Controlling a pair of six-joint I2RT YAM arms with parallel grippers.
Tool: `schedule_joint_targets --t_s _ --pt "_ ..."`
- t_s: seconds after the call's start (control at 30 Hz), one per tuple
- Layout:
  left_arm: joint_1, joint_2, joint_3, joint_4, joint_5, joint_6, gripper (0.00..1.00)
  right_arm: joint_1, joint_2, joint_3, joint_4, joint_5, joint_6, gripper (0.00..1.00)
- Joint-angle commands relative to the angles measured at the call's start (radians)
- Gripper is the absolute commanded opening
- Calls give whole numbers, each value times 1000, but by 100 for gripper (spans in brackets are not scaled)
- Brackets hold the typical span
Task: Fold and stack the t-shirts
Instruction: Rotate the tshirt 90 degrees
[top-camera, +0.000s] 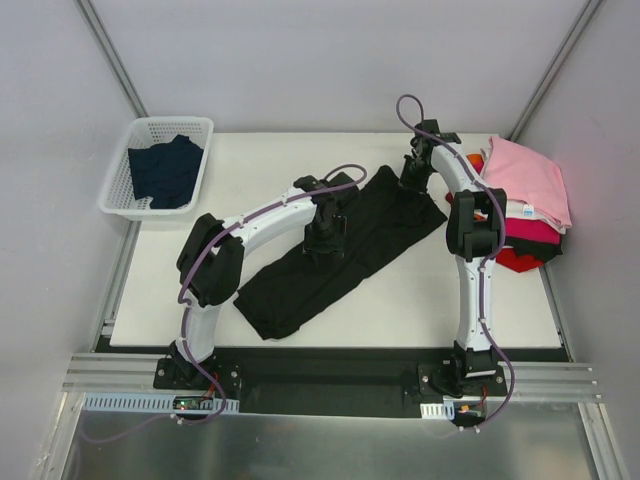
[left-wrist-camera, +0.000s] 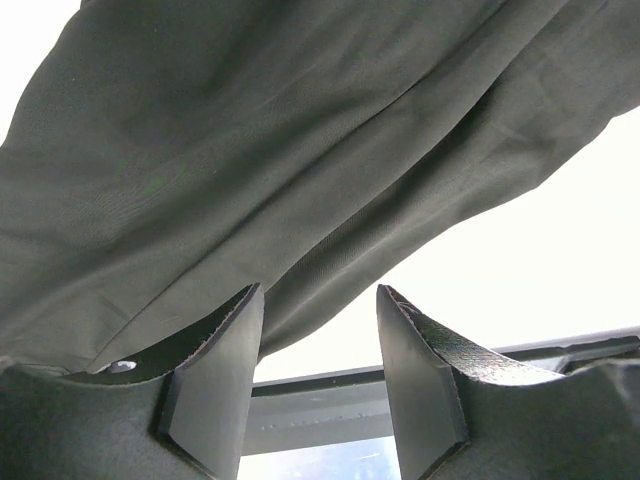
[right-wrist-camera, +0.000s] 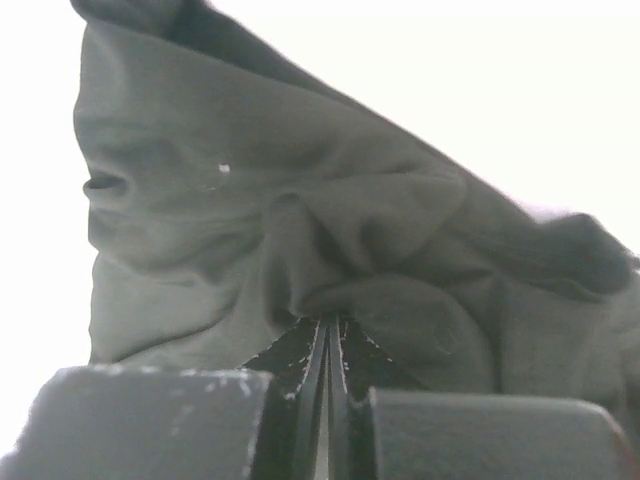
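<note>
A black t-shirt (top-camera: 340, 255) lies in a long diagonal band across the white table (top-camera: 420, 300). My left gripper (top-camera: 325, 240) hovers over its middle, open; in the left wrist view the dark cloth (left-wrist-camera: 250, 150) hangs past the fingertips of the left gripper (left-wrist-camera: 320, 300) with nothing between them. At the shirt's far right end my right gripper (top-camera: 412, 178) is shut on bunched cloth; in the right wrist view the folds (right-wrist-camera: 250, 200) gather into the tips of the right gripper (right-wrist-camera: 327, 325). A stack of folded t-shirts sits at the right edge, pink (top-camera: 525, 175) on top, then magenta (top-camera: 530, 228) and red (top-camera: 520, 258).
A white plastic basket (top-camera: 125, 180) stands at the back left with a dark navy t-shirt (top-camera: 165, 170) inside. An orange edge (top-camera: 477, 160) shows beside the stack. Grey walls close in the table on three sides.
</note>
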Motion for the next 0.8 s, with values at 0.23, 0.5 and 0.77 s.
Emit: schedule_joint_targets --t_s 0.23,0.5,0.77 --pt "64 -125 -47 -60 -90 40 54 -35 -299 -226 132 -231 -31 28" --pt "221 -275 -105 -85 -47 108 99 17 -596 -462 -77 -232 -124 98" --pt "233 -372 -170 -53 106 26 99 51 -905 -885 29 -499 -136 96"
